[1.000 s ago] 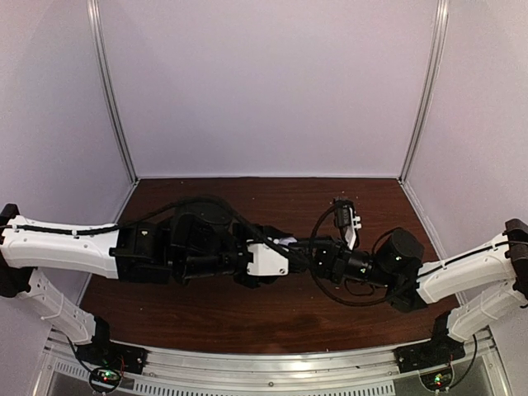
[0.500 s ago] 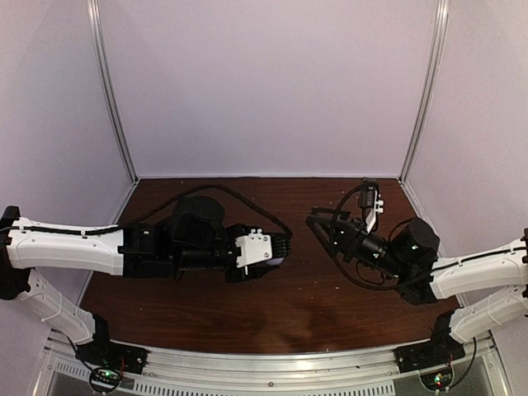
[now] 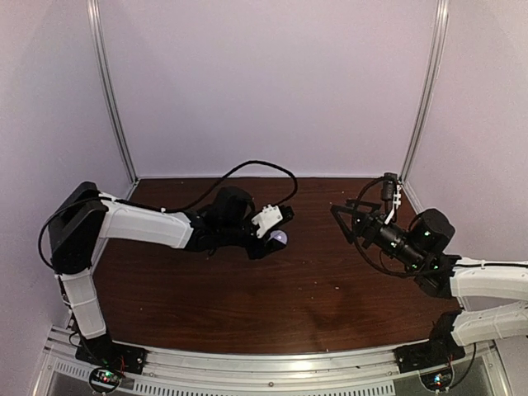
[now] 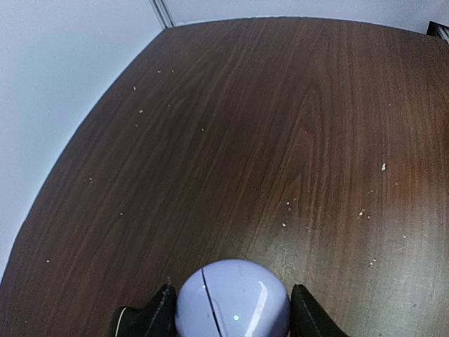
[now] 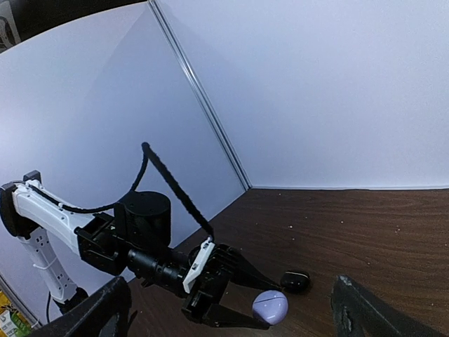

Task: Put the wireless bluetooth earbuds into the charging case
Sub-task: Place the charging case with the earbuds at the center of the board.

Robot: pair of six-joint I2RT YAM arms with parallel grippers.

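Near the middle of the dark wooden table (image 3: 272,305), your left gripper (image 3: 277,236) is pinching the charging case (image 4: 233,298) between its two black fingers (image 4: 160,314), one on each side of the round body. The case is closed; from the left wrist view you can see the seam between its halves as a thin dark line running down the pale lavender shell. It sits low over the wood, but you cannot tell whether it touches the surface. The left arm (image 3: 140,223) reaches in from the left side, its black cable (image 3: 256,165) arching above it.

Your right gripper (image 3: 345,221) is well apart from the case, over the right part of the table and pointing toward it, with its fingers (image 5: 105,309) spread wide and nothing between them. From the right wrist view, a small black oval object (image 5: 295,281) lies on the wood just beside the case.
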